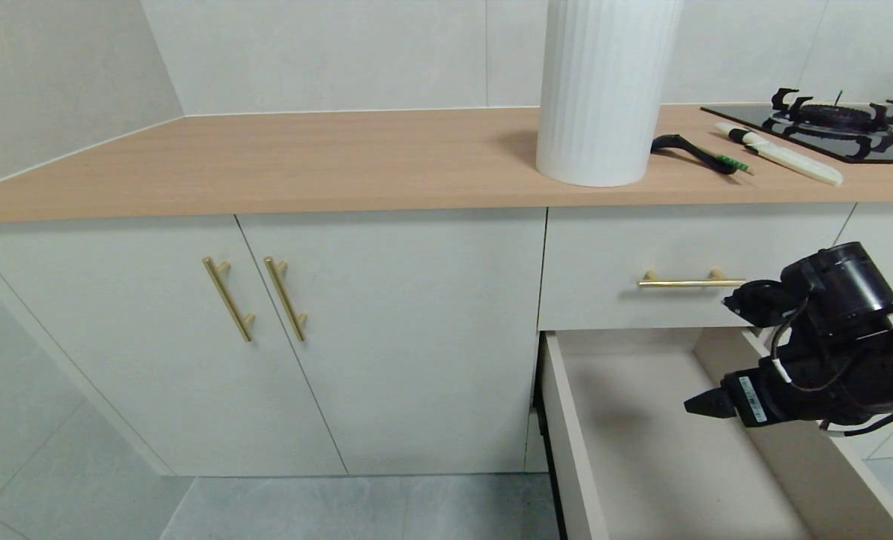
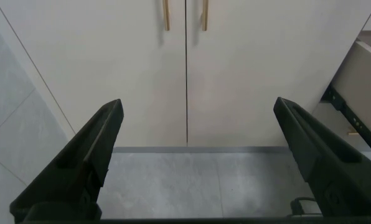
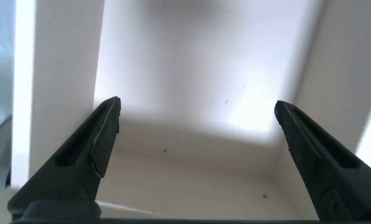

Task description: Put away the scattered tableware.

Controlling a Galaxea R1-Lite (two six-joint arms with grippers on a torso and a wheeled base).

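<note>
- My right hand (image 1: 710, 354) hangs over the open drawer (image 1: 566, 420), jaws wide, holding nothing.
- Left hand (image 2: 198, 107) is low by the cupboard doors (image 2: 187, 68), wide open too, empty.
- White knife (image 1: 780, 154) and black utensil (image 1: 690, 150) lie slantwise on the table (image 1: 304, 161), up and beyond the right hand. I judge the right arm nearer.

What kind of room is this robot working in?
Most likely a home kitchen: a gas hob set in a wooden counter, cupboards beneath, and an open drawer.
</note>
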